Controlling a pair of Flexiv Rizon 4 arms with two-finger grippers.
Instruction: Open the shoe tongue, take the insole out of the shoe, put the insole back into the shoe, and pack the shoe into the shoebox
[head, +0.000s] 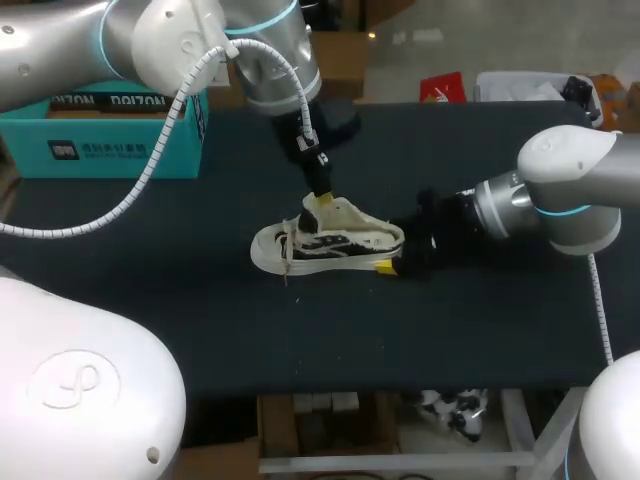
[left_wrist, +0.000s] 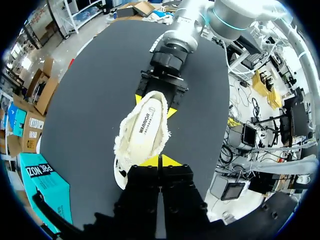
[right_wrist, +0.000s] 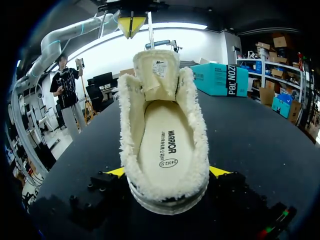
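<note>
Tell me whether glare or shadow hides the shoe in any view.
Head view: shoe stands out pale on the dark table, no glare. Left wrist view: evenly lit. Right wrist view: bright backlight behind the tongue, insole unshaded.

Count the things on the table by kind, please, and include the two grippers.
Shoe: 1
Insole, lying inside the shoe: 1
Teal shoebox: 1
Grippers: 2, the left gripper and the right gripper
Total: 5
</note>
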